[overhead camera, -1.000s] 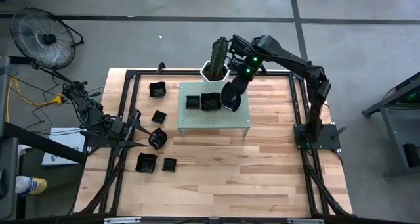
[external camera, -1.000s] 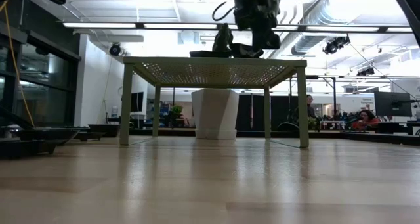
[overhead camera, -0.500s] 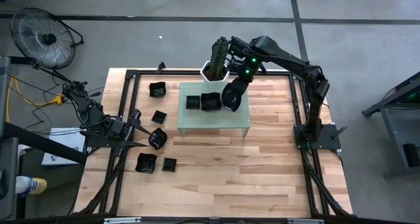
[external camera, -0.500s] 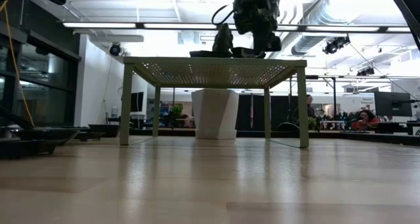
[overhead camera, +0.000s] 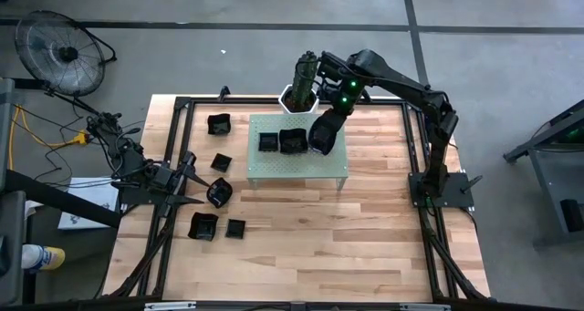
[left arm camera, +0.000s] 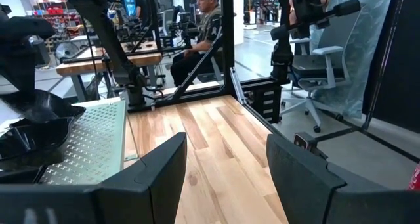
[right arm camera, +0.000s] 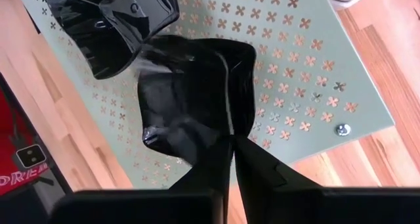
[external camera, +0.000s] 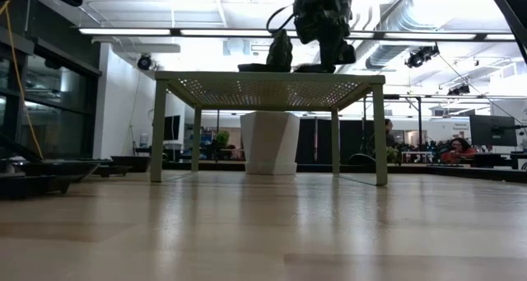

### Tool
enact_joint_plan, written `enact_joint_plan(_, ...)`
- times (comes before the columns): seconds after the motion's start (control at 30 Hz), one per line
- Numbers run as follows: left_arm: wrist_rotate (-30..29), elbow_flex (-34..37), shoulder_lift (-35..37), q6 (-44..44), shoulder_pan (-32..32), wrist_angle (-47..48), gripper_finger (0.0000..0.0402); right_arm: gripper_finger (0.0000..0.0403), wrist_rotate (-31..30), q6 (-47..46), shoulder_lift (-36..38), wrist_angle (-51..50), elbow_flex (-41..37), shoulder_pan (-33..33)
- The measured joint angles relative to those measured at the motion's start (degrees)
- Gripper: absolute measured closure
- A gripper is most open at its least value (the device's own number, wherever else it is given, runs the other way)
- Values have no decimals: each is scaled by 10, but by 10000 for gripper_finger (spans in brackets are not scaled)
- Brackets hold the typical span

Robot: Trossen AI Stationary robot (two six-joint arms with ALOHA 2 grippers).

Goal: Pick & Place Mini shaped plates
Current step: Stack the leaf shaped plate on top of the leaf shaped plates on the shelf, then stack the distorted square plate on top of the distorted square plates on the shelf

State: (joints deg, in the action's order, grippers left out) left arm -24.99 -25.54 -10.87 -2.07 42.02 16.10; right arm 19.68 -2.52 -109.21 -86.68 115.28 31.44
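Note:
My right gripper is over the pale green perforated stand, starting to open on a glossy black wavy-edged mini plate. Two more black plates sit on the stand just to its left. Several other plates lie on the wooden table left of the stand, among them a square one and a round one. My left gripper waits open near the table's left edge, beside the round plate and not touching it. My right gripper has the plate's rim between its two fingers, at the edge nearest the wrist. The fingers come from above, slanting down. The plate hangs level just at the stand's top; I cannot tell whether its underside touches.
A white hexagonal pot with a dark plant stands at the stand's far edge, close to the right arm. A black frame borders the table. Bare wood lies on the near side of the stand. People sit in the room beyond.
My right gripper has come down a little toward the stand's top, and is starting to open on the plate, which has lowered with it and stayed level.

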Motion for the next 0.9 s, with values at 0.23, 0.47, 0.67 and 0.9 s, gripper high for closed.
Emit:
enact_joint_plan(0.23,0,0,0,4,0,0,195,364,0,-8,0,-8,0,0)
enact_joint_plan(0.47,0,0,0,6,0,0,195,338,-1,-31,0,-8,0,0)
enact_joint_plan(0.67,0,0,0,9,0,0,195,296,0,-63,0,-8,0,0)
enact_joint_plan(0.9,0,0,0,9,0,0,195,236,13,-87,1,-8,0,0)
